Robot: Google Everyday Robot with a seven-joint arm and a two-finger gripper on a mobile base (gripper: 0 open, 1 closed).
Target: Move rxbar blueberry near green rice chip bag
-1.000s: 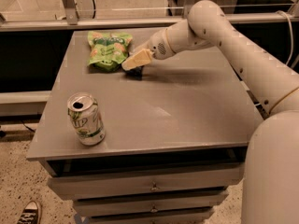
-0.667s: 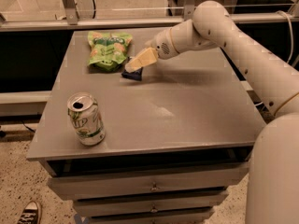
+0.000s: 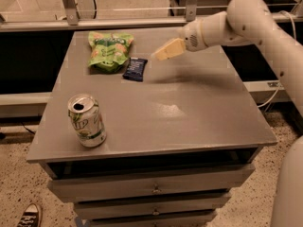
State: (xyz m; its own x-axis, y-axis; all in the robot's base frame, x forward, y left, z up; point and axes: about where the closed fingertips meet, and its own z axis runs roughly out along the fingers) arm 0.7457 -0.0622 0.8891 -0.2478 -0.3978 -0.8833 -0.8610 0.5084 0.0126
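The end effector (image 3: 166, 50) hangs over the far side of the table (image 3: 189, 112), just right of the snack bar (image 3: 135, 68), whose print is too small to read. Behind the end effector, the arm (image 3: 246, 18) runs off the right edge. Well down-left of it, the lettering on the can (image 3: 86, 120) is unreadable, and a shoe (image 3: 31, 215) is cut by the bottom edge.
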